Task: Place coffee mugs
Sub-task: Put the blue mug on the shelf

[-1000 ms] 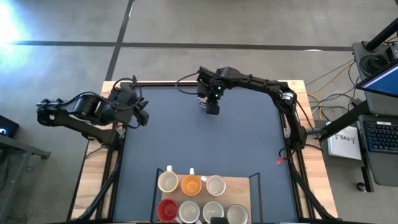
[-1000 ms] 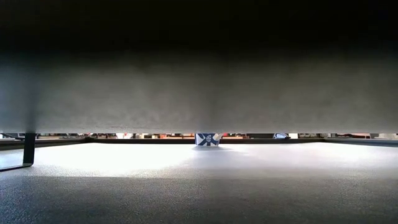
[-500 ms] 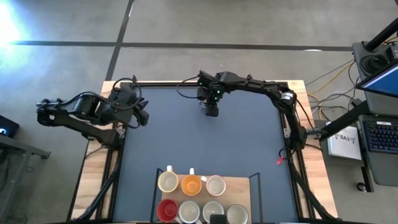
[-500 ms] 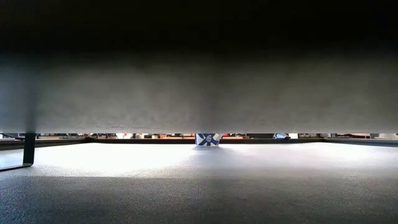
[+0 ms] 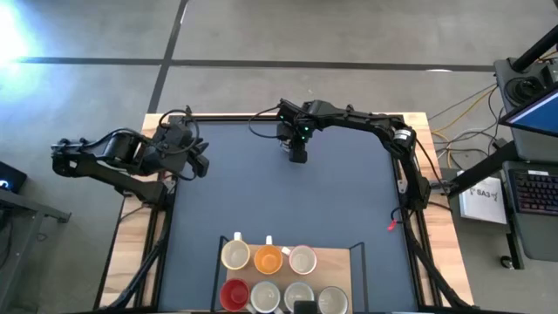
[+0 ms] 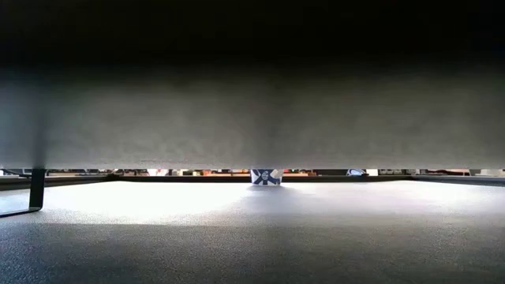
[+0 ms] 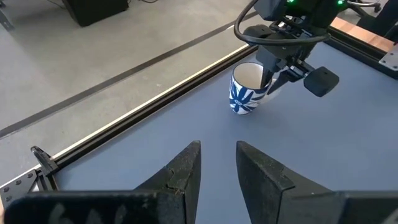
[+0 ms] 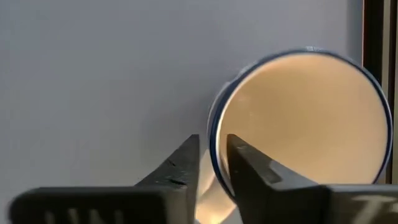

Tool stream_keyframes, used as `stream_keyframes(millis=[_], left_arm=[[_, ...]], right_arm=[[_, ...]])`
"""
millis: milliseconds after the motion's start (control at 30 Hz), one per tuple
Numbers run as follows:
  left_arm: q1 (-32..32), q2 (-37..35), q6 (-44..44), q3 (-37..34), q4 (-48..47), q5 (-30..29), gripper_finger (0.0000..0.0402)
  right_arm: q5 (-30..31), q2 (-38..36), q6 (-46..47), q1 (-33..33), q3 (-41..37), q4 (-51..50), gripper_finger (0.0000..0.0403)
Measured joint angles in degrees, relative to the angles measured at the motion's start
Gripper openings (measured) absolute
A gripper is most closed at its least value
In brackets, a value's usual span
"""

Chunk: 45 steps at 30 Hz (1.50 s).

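My right jaws (image 8: 208,165) pinch the rim of a blue-patterned mug (image 7: 247,89) standing at the far edge of the bench (image 5: 288,201), one finger inside, one outside; step in hand: the grasp; next, a lift and carry, probably to the tray (image 5: 336,260) holding seven mugs (image 5: 268,259); my left jaws (image 7: 217,171) wait at the left edge, partly open, empty; the low view shows only the mug's base.

overhead, table-level, two wrist views, both seeing blue-patterned mug (image 7: 247,88)
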Motion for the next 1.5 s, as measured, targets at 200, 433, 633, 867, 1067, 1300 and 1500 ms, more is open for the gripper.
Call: stream_keyframes(millis=[200, 433, 633, 867, 1067, 1300, 1500], left_arm=[[0.00, 0.00, 0.00, 0.00, 0.00, 0.00, 0.0084], [0.00, 0.00, -0.17, 0.00, 0.01, 0.26, 0.0084], [0.00, 0.00, -0.17, 0.00, 0.00, 0.28, 0.0084], [0.00, 0.00, -0.17, 0.00, -0.05, 0.37, 0.0084], [0.00, 0.00, -0.17, 0.00, -0.51, 2.49, 0.0084], [-0.02, 0.00, 1.01, 0.00, -0.50, 2.91, 0.0084], [-0.02, -0.26, 2.95, 0.00, -0.48, 3.65, 0.0084]], right_arm=[[0.12, 0.00, 0.60, -0.02, 0.01, -0.16, 0.0016], [-0.23, -0.11, 2.33, 0.59, 4.22, -9.60, 0.0013], [-0.38, -0.74, 5.54, 1.95, 8.18, -18.80, 0.0013], [-0.73, -3.75, 11.08, 5.07, 6.90, -24.68, 0.0013], [-0.65, -12.44, 19.20, 9.00, 0.35, -23.76, 0.0013], [0.47, -22.65, 35.44, 19.07, -10.54, -19.48, 0.0013], [2.97, -24.76, 47.10, 29.74, -13.11, -19.16, 0.0013]])
